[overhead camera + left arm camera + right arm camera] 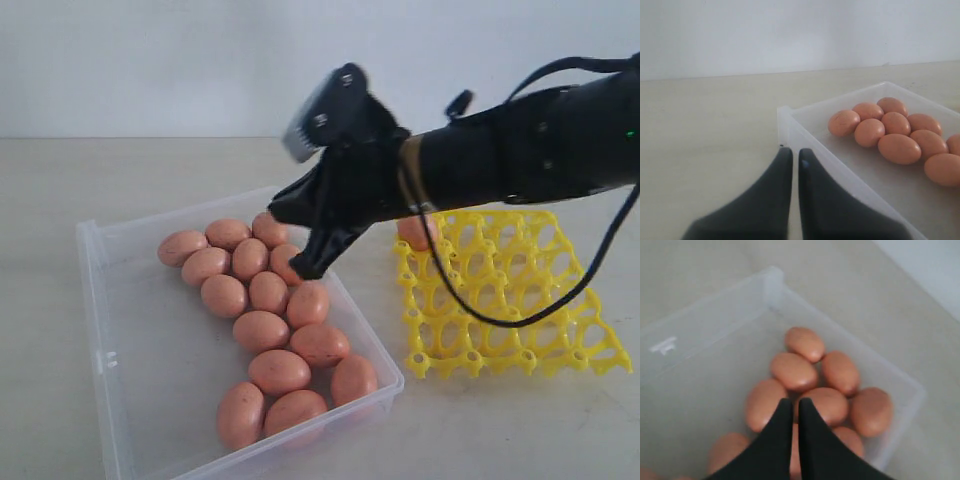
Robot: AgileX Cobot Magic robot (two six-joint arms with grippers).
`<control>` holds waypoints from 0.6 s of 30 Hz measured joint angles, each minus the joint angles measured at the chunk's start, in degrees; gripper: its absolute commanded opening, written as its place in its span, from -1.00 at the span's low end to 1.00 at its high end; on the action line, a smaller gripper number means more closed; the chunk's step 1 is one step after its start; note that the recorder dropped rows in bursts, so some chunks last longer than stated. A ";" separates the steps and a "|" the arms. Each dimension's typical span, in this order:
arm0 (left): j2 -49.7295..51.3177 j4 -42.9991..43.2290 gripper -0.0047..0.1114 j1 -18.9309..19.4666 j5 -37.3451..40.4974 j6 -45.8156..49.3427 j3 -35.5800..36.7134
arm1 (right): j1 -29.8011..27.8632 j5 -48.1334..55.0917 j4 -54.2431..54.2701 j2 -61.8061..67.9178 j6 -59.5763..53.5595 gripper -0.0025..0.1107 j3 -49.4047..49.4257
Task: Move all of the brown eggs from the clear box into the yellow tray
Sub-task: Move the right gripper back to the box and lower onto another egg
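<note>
- Right gripper (306, 268) — black, two flat fingers (770, 445) tapering to narrow tips.
- Just above it, a black wrist block (322, 118) with a grey ribbed face.
- Behind it, a thick black arm (520, 150); a thin black cable (500, 320) loops beneath.
- Left gripper (791, 152) — dark grey, likewise tapered.

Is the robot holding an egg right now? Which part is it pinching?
No, nothing is held. The right tool is shut and empty over the brown eggs in the clear box. The left tool, beside the box, is shut and empty too.
</note>
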 measured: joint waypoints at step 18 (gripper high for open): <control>0.00 0.00 -0.85 0.00 0.00 0.00 0.00 | 19.05 17.33 -15.03 -5.38 4.12 -0.96 -3.83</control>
